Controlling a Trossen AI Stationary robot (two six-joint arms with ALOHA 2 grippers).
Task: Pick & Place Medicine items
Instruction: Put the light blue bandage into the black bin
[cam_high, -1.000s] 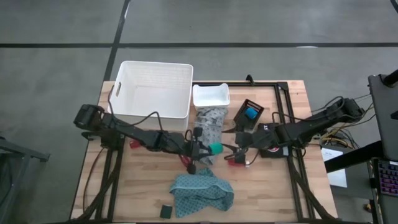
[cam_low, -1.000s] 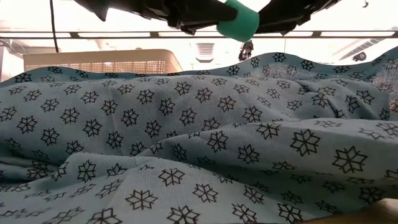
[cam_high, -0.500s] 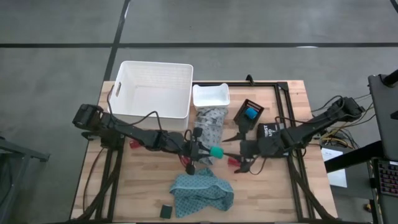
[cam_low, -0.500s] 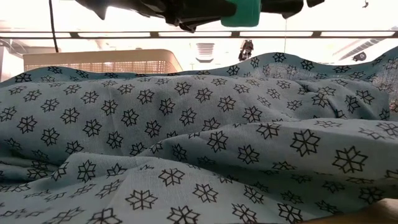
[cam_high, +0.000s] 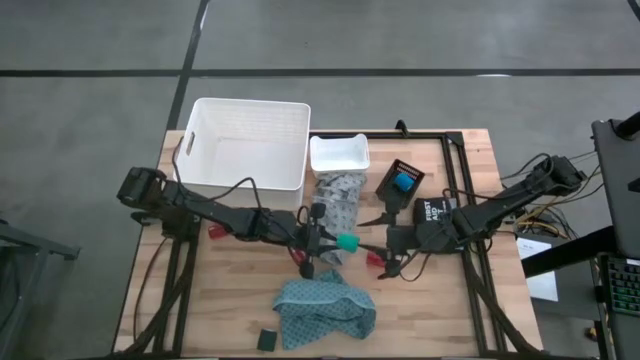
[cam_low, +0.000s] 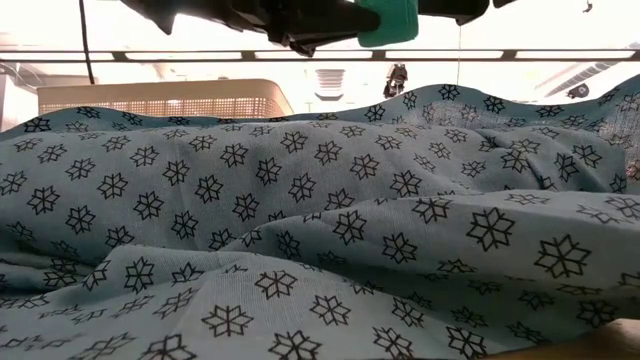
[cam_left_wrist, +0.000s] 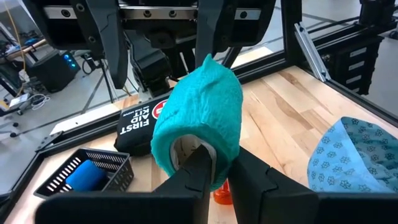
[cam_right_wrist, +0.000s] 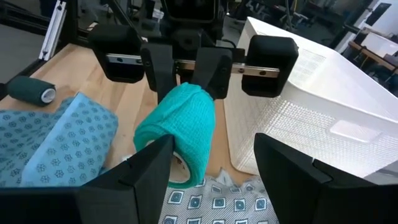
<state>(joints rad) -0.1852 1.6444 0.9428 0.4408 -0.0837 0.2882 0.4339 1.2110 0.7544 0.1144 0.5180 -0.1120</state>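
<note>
The left gripper (cam_high: 330, 243) is clamping a green roll (cam_high: 347, 241) above mid-table, its fingers (cam_left_wrist: 198, 167) pinched on the roll's rim, one inside the hollow core. The right gripper (cam_high: 392, 262) is facing it from just beyond the roll, fingers spread wide and holding nothing. In the right wrist view the roll (cam_right_wrist: 179, 133) is sitting left of centre between the open right fingers (cam_right_wrist: 149, 163), with the left fingertip at its hollow core. That offset looks like the relation the next move turns on: the roll's long axis is running roughly along the line between the two grippers, its free end pointing at the right one, which is the nearer empty gripper if a handover is intended.

A red bottle (cam_high: 374, 258) is lying on the table just beside the right gripper, and another (cam_high: 214, 231) is showing by the left arm, well back from its gripper. A blue item (cam_high: 402, 182) is resting in a small black basket (cam_high: 412, 170) beyond the right gripper. The black pouch (cam_left_wrist: 144, 122) behind the roll is reading "FIRST AID KIT" in white beside a red-and-white emblem. A patterned cloth (cam_high: 325, 307) is lying below both grippers, with a dark roll (cam_high: 267, 339) at its corner. The white bin (cam_high: 246, 145) is standing far behind the left gripper.
</note>
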